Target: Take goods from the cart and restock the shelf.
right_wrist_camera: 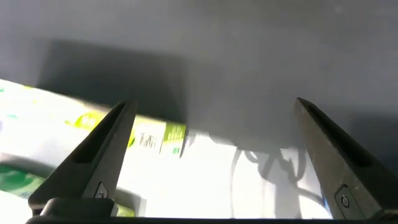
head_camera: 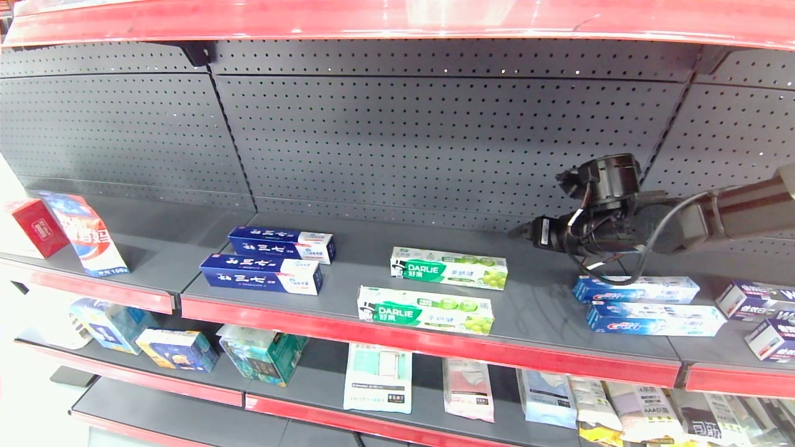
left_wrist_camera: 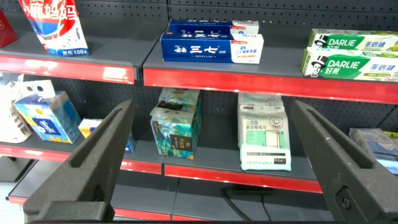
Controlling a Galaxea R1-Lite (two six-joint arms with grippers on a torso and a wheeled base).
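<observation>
The right hand (right_wrist_camera: pixel 212 104) is hovering wide open, seemingly empty, over the shelf (head_camera: pixel 540 307) beside the green toothpaste boxes (head_camera: pixel 448 268) lying there. The left hand (left_wrist_camera: pixel 212 104) is gaping empty too, so another cart fetch is probably coming.

right gripper (right_wrist_camera: pixel 212 101) outstretched, agape; left gripper (left_wrist_camera: pixel 212 102) agape

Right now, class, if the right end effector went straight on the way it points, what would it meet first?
Probably bare shelf beside the end of the green box; the open right end effector frames that spot, though depth is unclear.
</observation>
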